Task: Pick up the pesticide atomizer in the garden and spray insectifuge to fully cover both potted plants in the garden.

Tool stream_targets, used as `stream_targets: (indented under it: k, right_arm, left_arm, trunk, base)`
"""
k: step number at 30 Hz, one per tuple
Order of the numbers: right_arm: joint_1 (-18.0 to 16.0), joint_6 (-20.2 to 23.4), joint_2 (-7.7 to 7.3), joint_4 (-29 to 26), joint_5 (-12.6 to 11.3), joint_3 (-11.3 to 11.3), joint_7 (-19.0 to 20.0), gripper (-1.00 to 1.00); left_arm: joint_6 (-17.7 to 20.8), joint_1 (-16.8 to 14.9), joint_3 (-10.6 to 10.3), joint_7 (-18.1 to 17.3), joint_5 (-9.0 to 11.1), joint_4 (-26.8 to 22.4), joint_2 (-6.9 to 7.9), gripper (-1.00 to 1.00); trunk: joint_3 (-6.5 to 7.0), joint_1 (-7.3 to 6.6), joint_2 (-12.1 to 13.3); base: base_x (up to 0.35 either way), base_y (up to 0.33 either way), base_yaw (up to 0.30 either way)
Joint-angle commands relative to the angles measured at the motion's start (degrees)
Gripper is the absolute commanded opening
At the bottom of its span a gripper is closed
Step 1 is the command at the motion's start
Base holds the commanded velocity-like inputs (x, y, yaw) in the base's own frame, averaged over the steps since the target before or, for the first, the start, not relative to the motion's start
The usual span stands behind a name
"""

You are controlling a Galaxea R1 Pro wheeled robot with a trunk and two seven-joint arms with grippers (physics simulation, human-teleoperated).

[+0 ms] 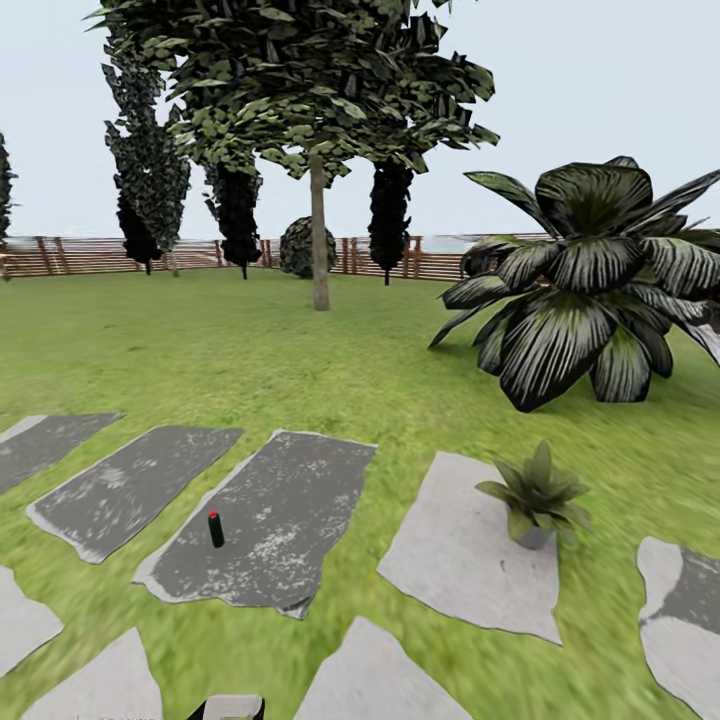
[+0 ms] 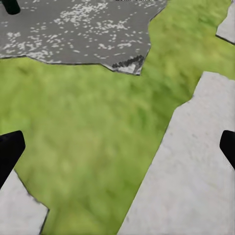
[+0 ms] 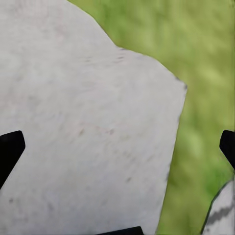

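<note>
Both grippers hang over the ground with nothing between them: the left gripper (image 2: 117,144) shows its dark fingertips at opposite edges of its wrist view, jaws spread wide, above green grass lawn (image 2: 93,142) and a pale grey paving slab (image 2: 191,176); the right gripper (image 3: 117,144) is likewise spread wide and empty over another pale grey stone slab (image 3: 83,117). In the head view, the small dark green atomizer bottle with a red cap (image 1: 215,528) stands upright on a dark, white-flecked paving slab (image 1: 290,510), ahead and slightly left, apart from either gripper. To the right, one low potted rosette of pointed green leaves (image 1: 535,492) sits on the far edge of a light grey slab (image 1: 455,560); a second such plant cannot be made out here. Beyond it stand the tall palm with dark white-streaked fronds (image 1: 585,275), then a slender-trunked tree (image 1: 318,230), and the brown slatted wooden fence (image 1: 90,255) closing the lawn. Assessment: the step in hand is the approach to the bottle. The base should close in squarely until the bottle lies within the left arm's reach, and the jaws should descend around its body below the cap, keeping it upright, since a narrow standing bottle is likely to topple if nudged.
</note>
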Motion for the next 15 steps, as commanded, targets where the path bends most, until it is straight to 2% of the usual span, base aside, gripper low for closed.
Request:
stream_targets:
  k: [1,15]
  right_arm:
    - [0.0,-0.2,0.01,0.1,0.0,-0.1,0.0,1.0]
    - [0.0,-0.2,0.01,0.1,0.0,-0.1,0.0,1.0]
  left_arm:
    - [-0.2,0.0,0.0,0.0,0.0,0.0,0.0,1.0]
    - [-0.2,0.0,0.0,0.0,0.0,0.0,0.0,1.0]
  trunk:
    - [-0.06,0.0,0.0]
    - [-0.06,0.0,0.0]
  base:
    - [0.138,-0.253,0.244]
    - [0.149,-0.251,0.244]
